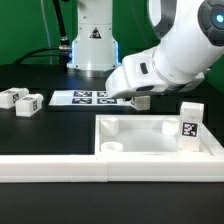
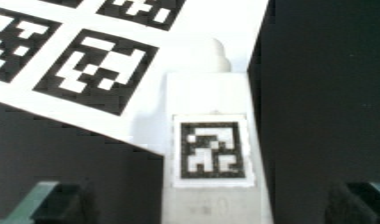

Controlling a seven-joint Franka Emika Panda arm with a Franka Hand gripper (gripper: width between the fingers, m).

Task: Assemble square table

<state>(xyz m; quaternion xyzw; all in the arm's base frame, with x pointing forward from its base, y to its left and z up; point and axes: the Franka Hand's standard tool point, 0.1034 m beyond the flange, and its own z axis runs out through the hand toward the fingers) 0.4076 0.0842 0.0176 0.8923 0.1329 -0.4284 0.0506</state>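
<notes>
The hand (image 2: 205, 205) gapes wide — fingers (image 2: 45, 200) flank a tagged leg (image 2: 208, 140), untouched.

white leg (image 2: 208, 95) w/ blk-wht tag (image 2: 210, 148), white marker board (image 2: 125, 105), blk table (image 1: 50, 130)

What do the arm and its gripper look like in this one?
The arm is glossy white, built of rounded, chunky segments, with a dark band at one joint. Its base carries a triangular sticker. The gripper looks pale grey. The wrist view shows dark fingertips.
</notes>
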